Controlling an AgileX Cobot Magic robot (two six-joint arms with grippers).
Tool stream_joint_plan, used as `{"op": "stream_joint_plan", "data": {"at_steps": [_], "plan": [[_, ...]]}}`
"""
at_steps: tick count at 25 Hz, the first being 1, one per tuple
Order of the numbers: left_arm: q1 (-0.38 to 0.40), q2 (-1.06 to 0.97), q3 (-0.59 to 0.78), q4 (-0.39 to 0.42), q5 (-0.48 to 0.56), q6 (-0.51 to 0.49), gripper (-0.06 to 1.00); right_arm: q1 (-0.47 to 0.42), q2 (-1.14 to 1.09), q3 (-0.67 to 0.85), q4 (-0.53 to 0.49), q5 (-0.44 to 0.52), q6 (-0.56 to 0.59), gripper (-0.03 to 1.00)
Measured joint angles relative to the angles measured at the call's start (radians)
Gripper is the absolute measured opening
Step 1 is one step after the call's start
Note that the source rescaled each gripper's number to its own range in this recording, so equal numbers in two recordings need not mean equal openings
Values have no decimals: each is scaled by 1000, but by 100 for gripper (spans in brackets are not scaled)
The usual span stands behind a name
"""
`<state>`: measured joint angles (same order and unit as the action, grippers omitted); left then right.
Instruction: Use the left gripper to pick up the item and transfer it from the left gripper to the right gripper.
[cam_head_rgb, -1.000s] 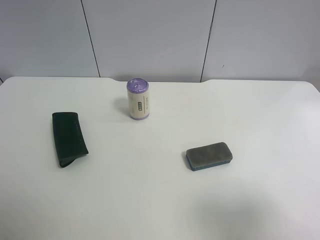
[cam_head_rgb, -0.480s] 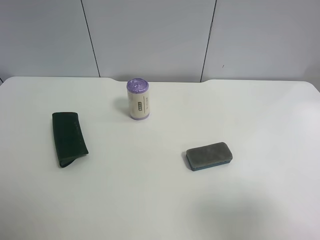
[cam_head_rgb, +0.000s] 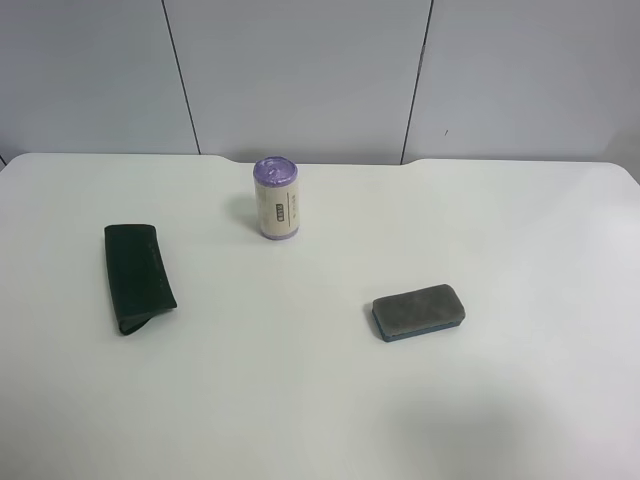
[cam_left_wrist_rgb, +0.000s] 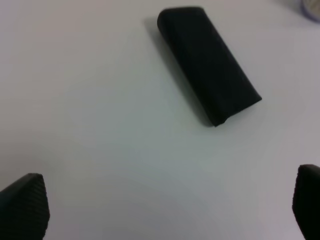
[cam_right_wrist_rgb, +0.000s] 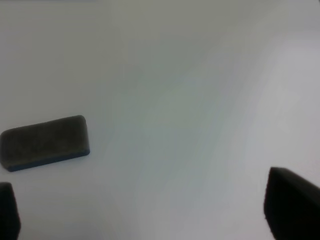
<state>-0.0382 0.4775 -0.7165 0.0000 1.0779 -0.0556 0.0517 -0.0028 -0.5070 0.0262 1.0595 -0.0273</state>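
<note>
Left gripper jaws spread wide, nothing held; black pouch flat on bench ahead, untouched. Centre over pouch, straddle narrow width, then lower. Right gripper likewise spread, bare.

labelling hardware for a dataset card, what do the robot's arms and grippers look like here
Very little is visible. The left gripper has black, blocky pads with a fine ribbed texture. The right gripper also has black fingertips, too blurred to show any texture. No cables, markings or arm links show in any view, the exterior high one included.
</note>
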Motion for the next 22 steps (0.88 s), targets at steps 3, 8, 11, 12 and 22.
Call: {"op": "stream_joint_plan", "data": {"at_steps": [3, 8, 11, 12, 22], "plan": [[0, 264, -94, 0, 7, -40, 100, 0, 0, 0, 0, 0, 0, 96], [0, 580, -185, 0, 4, -145, 100, 0, 0, 0, 0, 0, 0, 96], [0, 736, -202, 0, -5, -205, 100, 0, 0, 0, 0, 0, 0, 96], [0, 775, -203, -13, -13, -219, 100, 0, 0, 0, 0, 0, 0, 96], [-79, 1062, -207, -132, -209, -346, 100, 0, 0, 0, 0, 0, 0, 96]]}}
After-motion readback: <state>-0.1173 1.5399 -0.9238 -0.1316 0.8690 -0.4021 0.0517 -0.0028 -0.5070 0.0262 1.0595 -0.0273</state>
